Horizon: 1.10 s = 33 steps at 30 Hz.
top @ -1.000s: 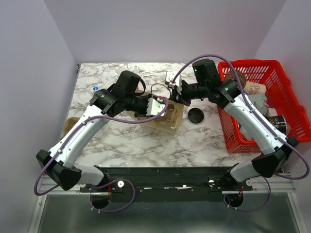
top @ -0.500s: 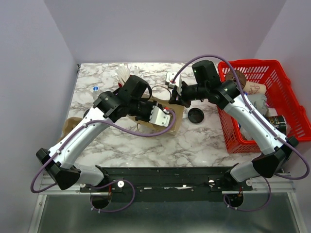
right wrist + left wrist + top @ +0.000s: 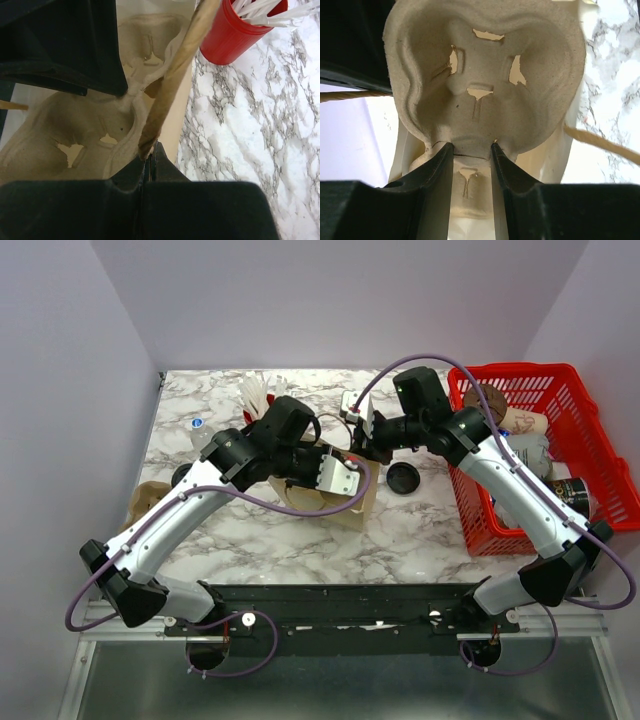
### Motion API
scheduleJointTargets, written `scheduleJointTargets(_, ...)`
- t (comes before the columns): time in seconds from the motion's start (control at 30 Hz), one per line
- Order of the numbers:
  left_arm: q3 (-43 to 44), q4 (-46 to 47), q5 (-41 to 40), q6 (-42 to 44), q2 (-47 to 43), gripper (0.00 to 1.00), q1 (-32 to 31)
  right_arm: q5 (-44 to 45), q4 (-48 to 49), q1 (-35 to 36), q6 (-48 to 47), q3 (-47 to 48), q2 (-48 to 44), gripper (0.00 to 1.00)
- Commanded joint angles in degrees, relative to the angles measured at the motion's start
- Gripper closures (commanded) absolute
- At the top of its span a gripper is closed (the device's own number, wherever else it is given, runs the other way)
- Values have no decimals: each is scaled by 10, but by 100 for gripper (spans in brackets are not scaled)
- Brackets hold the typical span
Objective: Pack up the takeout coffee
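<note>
My left gripper [image 3: 470, 150] is shut on the middle ridge of a grey pulp cup carrier [image 3: 485, 95], held inside the mouth of a brown paper bag [image 3: 345, 508] at the table's middle. In the top view the left gripper [image 3: 340, 476] is over the bag. My right gripper [image 3: 151, 149] is shut on the bag's brown rim [image 3: 175, 75], at the bag's far side [image 3: 366, 438]. The carrier's cells [image 3: 75, 125] are empty. A round black top [image 3: 183, 476] shows beside my left forearm; I cannot tell if it is the coffee's lid. No olive-green cup shows clearly.
A red cup of white sticks [image 3: 256, 396] stands behind the left arm, also in the right wrist view [image 3: 240, 30]. A loose black disc [image 3: 402, 478] lies right of the bag. A red basket [image 3: 590, 400] of items stands at the right. A brown object [image 3: 146, 500] lies far left.
My left arm has moved right and nearer, with the carrier still in the bag's mouth, uncovering the red cup of sticks. The right gripper has stayed on the bag's rim.
</note>
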Motion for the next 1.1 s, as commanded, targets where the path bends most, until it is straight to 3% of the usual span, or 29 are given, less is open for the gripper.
scheduleJointTargets(0.0,-32,49,20,-31,-33,100,7,-10,-6,2,9,-11,-5,100)
scheduleJointTargets(0.27,-91,88,7,-28,-45,100,16,-12,-6,2,14,-7,-6,100)
scheduleJointTargets(0.7,-38,42,18,0,18,100,12,-30,-8,2,18,-1,3,99)
scheduleJointTargets(1.07,-18,-34,-47,49,10,100,11,-32,-21,-19,33,0,8,99)
